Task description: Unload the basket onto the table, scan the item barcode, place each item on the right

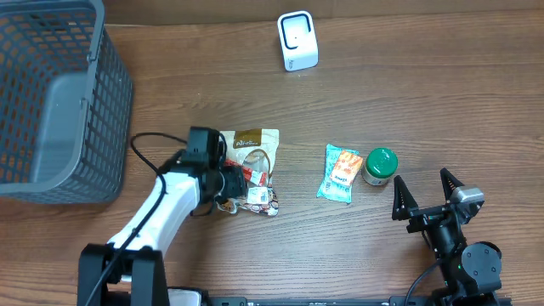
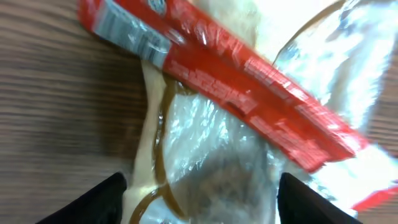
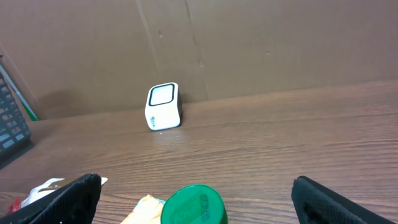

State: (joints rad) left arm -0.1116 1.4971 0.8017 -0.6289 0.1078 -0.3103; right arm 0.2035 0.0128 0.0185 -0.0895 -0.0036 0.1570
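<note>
A cream and clear snack bag (image 1: pixel 256 141) lies on the table left of centre, with a red-labelled packet (image 2: pixel 249 99) across it; a barcode shows at the packet's upper-left end. My left gripper (image 1: pixel 231 183) hangs low over the bag's near end, open, one black fingertip (image 2: pixel 109 200) at each side of the crinkled clear film (image 2: pixel 211 180). The white barcode scanner (image 1: pixel 297 41) stands at the far edge, also seen in the right wrist view as a small white box (image 3: pixel 163 106). My right gripper (image 1: pixel 422 191) rests open at the front right, nothing between its fingers.
A blue and orange packet (image 1: pixel 338 172) and a green-lidded jar (image 1: pixel 380 165) lie just ahead of the right gripper; the jar lid (image 3: pixel 194 205) carries embossed lettering. A grey mesh basket (image 1: pixel 51 102) fills the far left corner. A brown cardboard wall (image 3: pixel 249 43) backs the table.
</note>
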